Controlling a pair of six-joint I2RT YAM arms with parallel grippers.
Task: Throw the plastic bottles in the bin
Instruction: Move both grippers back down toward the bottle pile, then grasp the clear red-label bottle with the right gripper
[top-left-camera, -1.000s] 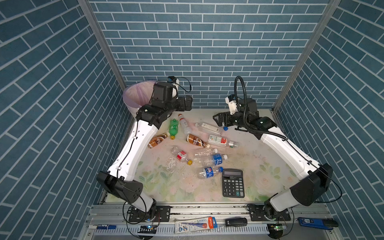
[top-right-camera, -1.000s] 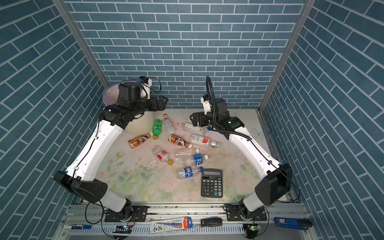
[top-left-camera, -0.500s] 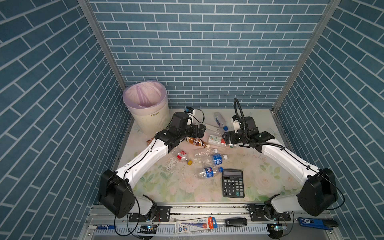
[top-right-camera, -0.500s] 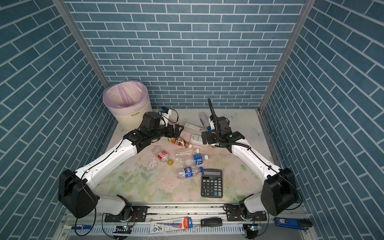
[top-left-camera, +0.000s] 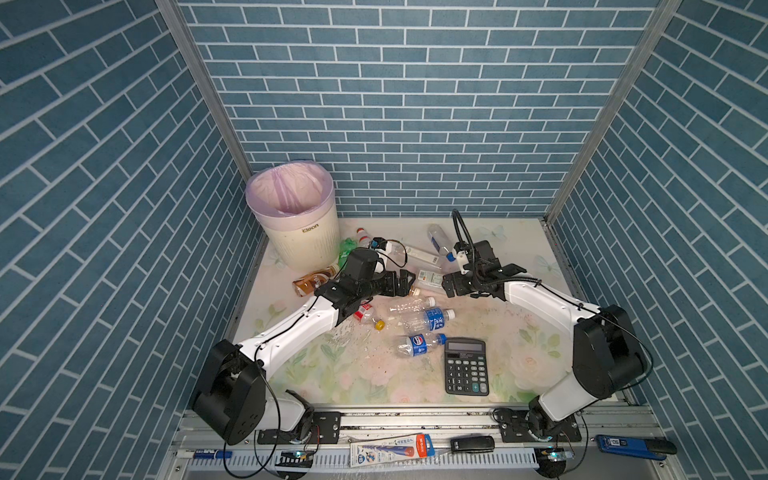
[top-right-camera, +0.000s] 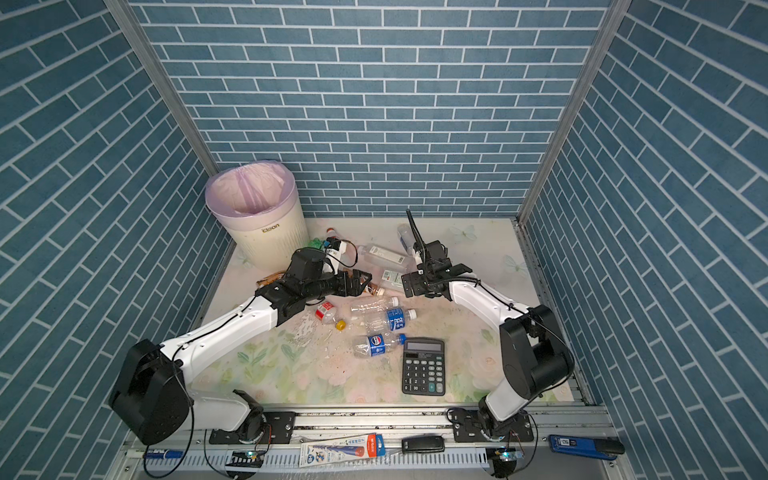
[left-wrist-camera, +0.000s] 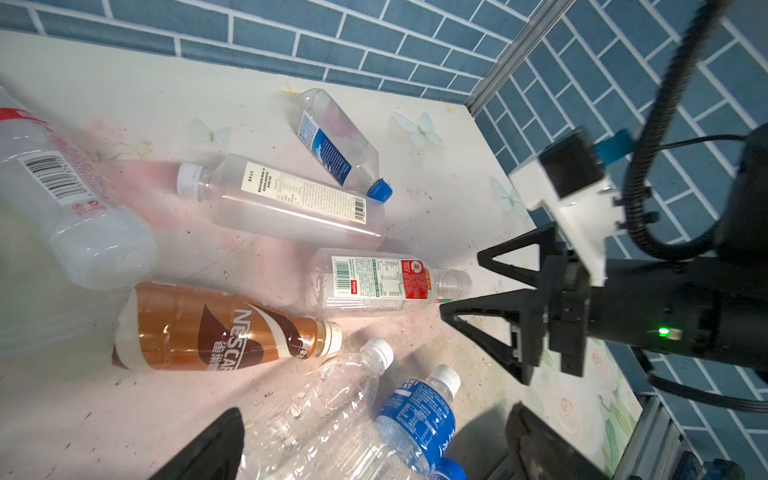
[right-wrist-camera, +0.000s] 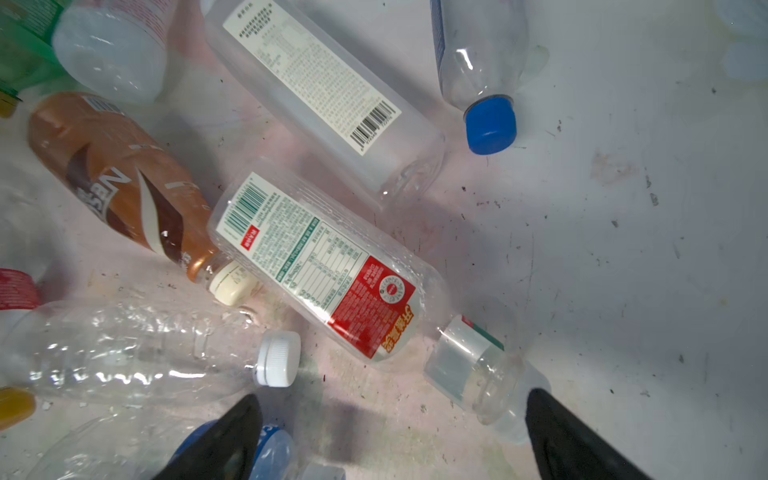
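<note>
The clear plastic bottle with the red, white and green label (right-wrist-camera: 332, 266) lies on its side in the middle of the floral table (top-left-camera: 519, 353), toward the rear edge and directly between the two arms. The coming pick turns on how it lies. Its uncapped neck points at the right gripper (right-wrist-camera: 392, 397), whose jaws stand wide apart and empty, and the neck sits just inside one fingertip. The long axis therefore slants away from the gripper instead of lying square across its closing line. I judge the right arm the nearer one; it would need a short push forward and some wrist turn to span the body. The left gripper (left-wrist-camera: 374, 409), likewise spread wide and holding nothing, hovers on the opposite side over a crushed clear bottle with a white cap (left-wrist-camera: 316, 415) and a blue-labelled bottle (left-wrist-camera: 415, 419). The target is crowded. The cream cap of a brown coffee-labelled bottle (right-wrist-camera: 116, 174) lies just beside its flank, and a long clear bottle with a white printed label (right-wrist-camera: 324, 91) lies just beside its base, so a finger may nudge either. The round cream ribbed bin with the pink liner (top-left-camera: 297, 249) stands in the rear left corner, on the left arm's side, so a carry from the right would likely cross that arm. The black calculator (top-left-camera: 465, 365) lies near the front edge, well apart.
</note>
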